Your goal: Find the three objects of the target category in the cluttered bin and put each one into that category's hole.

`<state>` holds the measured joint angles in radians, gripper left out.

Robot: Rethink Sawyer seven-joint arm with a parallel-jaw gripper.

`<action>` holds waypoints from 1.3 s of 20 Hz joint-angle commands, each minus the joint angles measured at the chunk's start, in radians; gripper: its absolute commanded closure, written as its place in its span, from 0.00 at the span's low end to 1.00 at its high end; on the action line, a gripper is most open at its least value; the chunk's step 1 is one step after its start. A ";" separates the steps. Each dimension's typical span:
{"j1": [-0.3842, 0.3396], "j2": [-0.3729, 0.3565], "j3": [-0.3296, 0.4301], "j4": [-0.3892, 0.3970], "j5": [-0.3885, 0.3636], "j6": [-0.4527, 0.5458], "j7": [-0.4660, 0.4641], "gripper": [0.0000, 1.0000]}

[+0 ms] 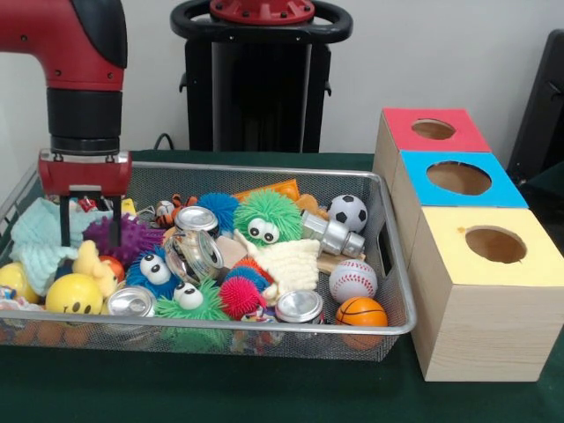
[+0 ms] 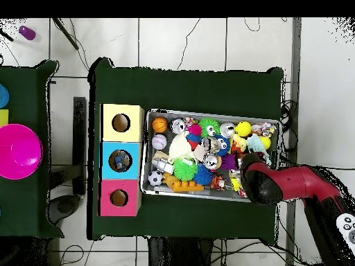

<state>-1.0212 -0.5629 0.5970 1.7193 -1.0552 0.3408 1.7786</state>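
Observation:
The silver wire-mesh bin (image 1: 264,328) is full of toys; it also shows in the overhead view (image 2: 208,113). My gripper (image 1: 89,241) hangs open and empty over the bin's left end, above a pale green cloth (image 1: 40,233) and a purple spiky ball (image 1: 132,238). In the overhead view only the red arm (image 2: 263,183) shows, covering the gripper. A clear wrinkly thing that may be a bottle (image 1: 196,256) lies near the bin's middle, half hidden by toys. The blue-topped box's hole (image 1: 458,178) stands right of the bin; in the overhead view this hole (image 2: 120,161) shows something dark grey-blue inside.
The red-topped box (image 1: 432,129) and the yellow-topped box (image 1: 493,245) flank the blue one. Silver cans (image 1: 130,301) and a shiny metal flask (image 1: 330,233) lie among balls and fuzzy toys. A pink bowl (image 2: 17,151) sits on a side table.

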 commanded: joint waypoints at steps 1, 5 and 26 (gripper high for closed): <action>-0.066 0.014 0.081 0.043 -0.080 -0.033 -0.263 0.00; -0.131 0.038 0.155 0.006 -0.102 0.003 -0.447 0.00; -0.114 0.166 0.007 -0.021 -0.218 -0.119 -0.215 0.00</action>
<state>-1.1787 -0.4700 0.6855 1.7189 -1.1824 0.3082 1.5355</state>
